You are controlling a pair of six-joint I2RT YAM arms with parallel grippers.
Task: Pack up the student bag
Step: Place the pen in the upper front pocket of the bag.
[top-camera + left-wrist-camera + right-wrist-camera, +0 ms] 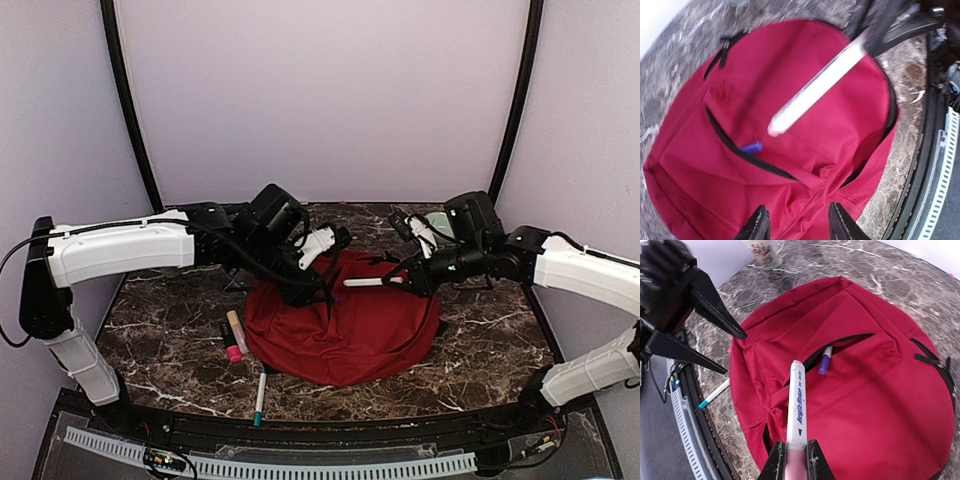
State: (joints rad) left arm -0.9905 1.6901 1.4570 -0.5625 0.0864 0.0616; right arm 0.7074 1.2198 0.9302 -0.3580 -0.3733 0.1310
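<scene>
The bag (345, 325) lies flat in the middle of the table (480, 330), its front pocket (747, 152) unzipped. A purple marker (824, 360) pokes out of the slot, with only its cap end showing and the rest hidden inside.

The right gripper (796, 462) is clamped on the rear end of a white marker (796, 405) and holds it over the bag. The marker's tip points toward the pocket but is clear of the fabric. The print on the barrel can partly be read, but in the left wrist view the whole marker is a blur.

The left gripper (797, 226) hangs over the bag's left part with its fingers part open and nothing between them. The fingertips are clear of the cloth.

On the table just left of the bag lie two markers (235, 336) side by side (one with a pink end; their other colours are hard to make out). A teal-tipped pen (260, 398) lies nearer, at the bag's near left edge. A mug (764, 249) stands at the far left, cut off by the frame edge.
</scene>
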